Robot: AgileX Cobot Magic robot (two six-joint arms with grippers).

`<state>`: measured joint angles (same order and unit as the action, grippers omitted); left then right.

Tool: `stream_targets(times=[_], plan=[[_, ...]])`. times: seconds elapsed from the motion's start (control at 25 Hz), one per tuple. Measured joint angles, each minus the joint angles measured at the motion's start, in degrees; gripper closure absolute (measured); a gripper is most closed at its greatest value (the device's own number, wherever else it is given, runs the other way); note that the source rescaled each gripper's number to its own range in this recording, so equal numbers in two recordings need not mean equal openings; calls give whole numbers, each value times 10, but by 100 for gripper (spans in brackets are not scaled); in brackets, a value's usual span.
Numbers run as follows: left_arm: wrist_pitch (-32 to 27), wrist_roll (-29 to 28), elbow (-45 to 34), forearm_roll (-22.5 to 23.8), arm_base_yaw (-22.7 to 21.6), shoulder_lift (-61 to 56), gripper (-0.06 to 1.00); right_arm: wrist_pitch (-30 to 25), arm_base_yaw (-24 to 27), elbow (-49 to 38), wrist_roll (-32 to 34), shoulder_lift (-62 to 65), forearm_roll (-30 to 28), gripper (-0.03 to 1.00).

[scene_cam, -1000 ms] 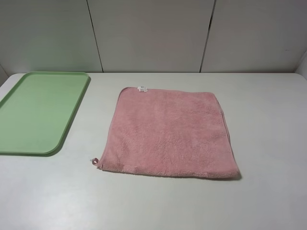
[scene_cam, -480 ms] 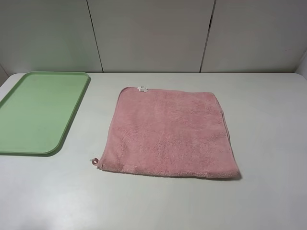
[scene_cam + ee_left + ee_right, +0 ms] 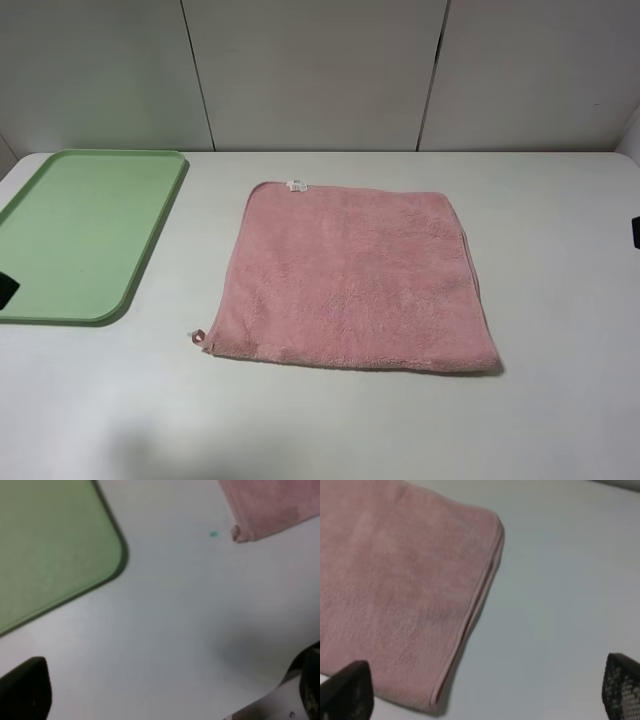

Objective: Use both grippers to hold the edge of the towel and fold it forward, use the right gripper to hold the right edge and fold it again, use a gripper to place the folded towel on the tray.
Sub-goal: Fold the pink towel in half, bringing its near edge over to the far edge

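Left gripper (image 3: 167, 686) and right gripper (image 3: 485, 689) have only just come into view. In the high view the left one is a dark sliver at the left edge of the frame, over the near part of the tray. The right one is a dark sliver at the right edge. Half a second ago both margins showed nothing. In each wrist view the two fingers are spread wide with only bare table between them in the left view and table and part of the towel in the right, so both pincers stand fully open and hold nothing. A faint shadow has also appeared on the table (image 3: 560, 420) at the lower left of the frame. I take this as the start of the approach for the first fold; no edge is gripped yet.

The pink towel (image 3: 355, 275) lies flat in the middle of the frame, unmoved and touching neither gripper. Its near edge runs across the lower centre, with a small hanging loop (image 3: 198, 337) at the lower-left corner and a white label (image 3: 295, 185) on the far edge. The right edge looks doubled or hemmed; I cannot tell which. The green tray (image 3: 80, 235) sits at the left of the frame, well apart from the towel. Nothing lies between the grippers and the towel's near corners, though the left one will have to clear the tray's rim on its way.
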<state>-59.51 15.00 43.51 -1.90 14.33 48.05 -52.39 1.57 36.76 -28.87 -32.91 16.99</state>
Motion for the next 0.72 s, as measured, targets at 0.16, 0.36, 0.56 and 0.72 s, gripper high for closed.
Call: stream_targets(times=[0.16, 0.36, 0.56, 0.72], plan=[[30, 58, 7, -12, 40, 57, -5, 29, 0, 14, -63, -48, 14, -3], [84, 119, 20, -13, 97, 109, -5, 65, 0, 22, -117, -113, 18, -3], [117, 178, 34, -14, 138, 146, -5, 80, 0, 23, -184, -178, 18, -3], [154, 221, 43, 4, 154, 182, -5, 76, 0, 23, -277, -218, 18, -3]])
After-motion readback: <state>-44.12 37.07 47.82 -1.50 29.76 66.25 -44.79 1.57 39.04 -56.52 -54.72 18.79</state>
